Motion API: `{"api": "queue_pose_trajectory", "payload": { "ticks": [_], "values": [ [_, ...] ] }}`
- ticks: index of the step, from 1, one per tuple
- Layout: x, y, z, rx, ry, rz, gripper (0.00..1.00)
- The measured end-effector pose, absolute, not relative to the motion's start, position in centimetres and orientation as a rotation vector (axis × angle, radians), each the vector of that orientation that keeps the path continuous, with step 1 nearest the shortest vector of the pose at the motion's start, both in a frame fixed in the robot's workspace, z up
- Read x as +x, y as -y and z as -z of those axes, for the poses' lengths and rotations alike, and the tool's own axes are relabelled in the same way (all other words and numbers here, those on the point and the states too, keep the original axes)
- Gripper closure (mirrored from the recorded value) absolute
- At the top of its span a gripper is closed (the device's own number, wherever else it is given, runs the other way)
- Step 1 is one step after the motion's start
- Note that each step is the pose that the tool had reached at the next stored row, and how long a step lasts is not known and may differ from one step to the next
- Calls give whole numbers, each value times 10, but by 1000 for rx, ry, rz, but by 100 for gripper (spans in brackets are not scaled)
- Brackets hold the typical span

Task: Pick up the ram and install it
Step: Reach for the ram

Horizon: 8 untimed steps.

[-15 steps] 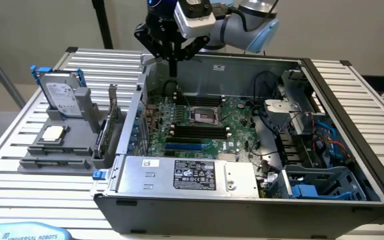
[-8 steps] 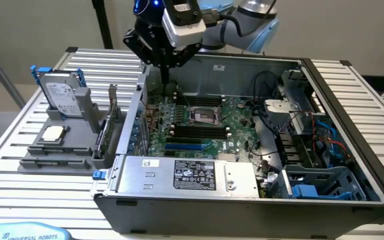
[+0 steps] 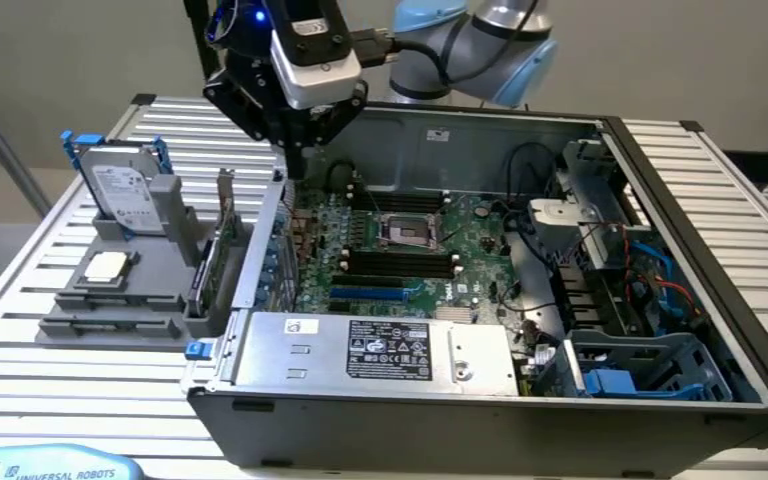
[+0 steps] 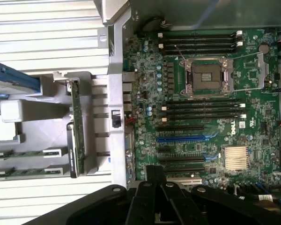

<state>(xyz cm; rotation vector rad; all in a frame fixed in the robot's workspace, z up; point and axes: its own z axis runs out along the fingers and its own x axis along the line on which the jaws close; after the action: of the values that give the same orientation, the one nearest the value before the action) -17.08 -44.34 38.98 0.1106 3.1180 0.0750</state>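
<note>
Your tool [image 3: 296, 150] hangs clenched over the case [image 3: 491, 420] wall nearest the grey holder [image 3: 57, 330]. The ram [image 4: 25, 153] lies in that holder's slots, near the surface's [image 3: 37, 400] edge at the exterior view's left.

green mobo [image 4: 253, 122], black claw [image 4: 157, 171] — grey tray [image 4: 42, 126]
</note>
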Motion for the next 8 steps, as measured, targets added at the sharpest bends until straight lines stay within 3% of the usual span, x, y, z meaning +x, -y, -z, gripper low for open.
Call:
{"api": "queue_pose_trajectory", "payload": {
  "ticks": [8],
  "values": [
    [-207,451,-386,110,-3118,-75,89]
  ]
}}
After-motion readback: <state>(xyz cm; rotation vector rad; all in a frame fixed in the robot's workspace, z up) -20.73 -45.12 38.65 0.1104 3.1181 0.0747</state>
